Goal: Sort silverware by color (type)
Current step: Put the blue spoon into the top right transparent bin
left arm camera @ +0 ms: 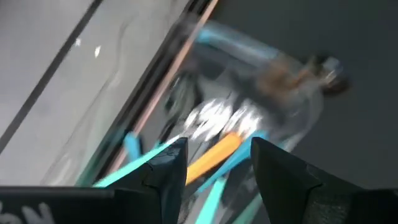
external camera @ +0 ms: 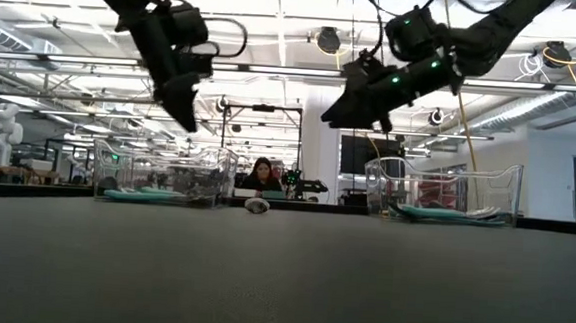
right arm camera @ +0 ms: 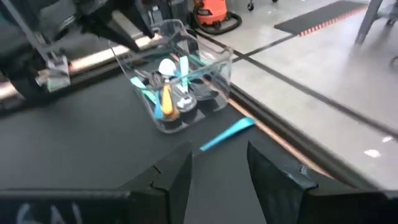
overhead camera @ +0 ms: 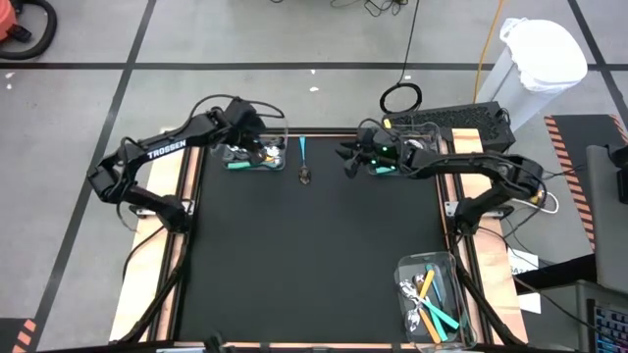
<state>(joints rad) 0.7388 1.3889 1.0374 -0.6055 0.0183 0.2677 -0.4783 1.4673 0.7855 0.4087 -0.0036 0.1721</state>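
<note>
The silverware lies in four places. One teal-handled spoon [overhead camera: 305, 162] lies flat on the black mat between the two far bins, also in the right wrist view [right arm camera: 227, 134]. Several pieces with teal and orange handles fill the far-left clear bin [right arm camera: 180, 87]. More lie in the far-right and near-right bins [overhead camera: 432, 299]. My left gripper [left arm camera: 217, 162] hangs open above the far-left bin, with an orange handle [left arm camera: 214, 155] showing below its gap. My right gripper [right arm camera: 217, 171] is open in the air beside the far-right bin [external camera: 444, 196], pointing toward the spoon on the mat.
The black mat [overhead camera: 314, 255] is bare between the far bins and the near-right bin. Wooden strips border the table at left and right. A person [external camera: 263, 175] sits beyond the far edge. A white bag-lined can [overhead camera: 535, 59] stands off the table at the far right.
</note>
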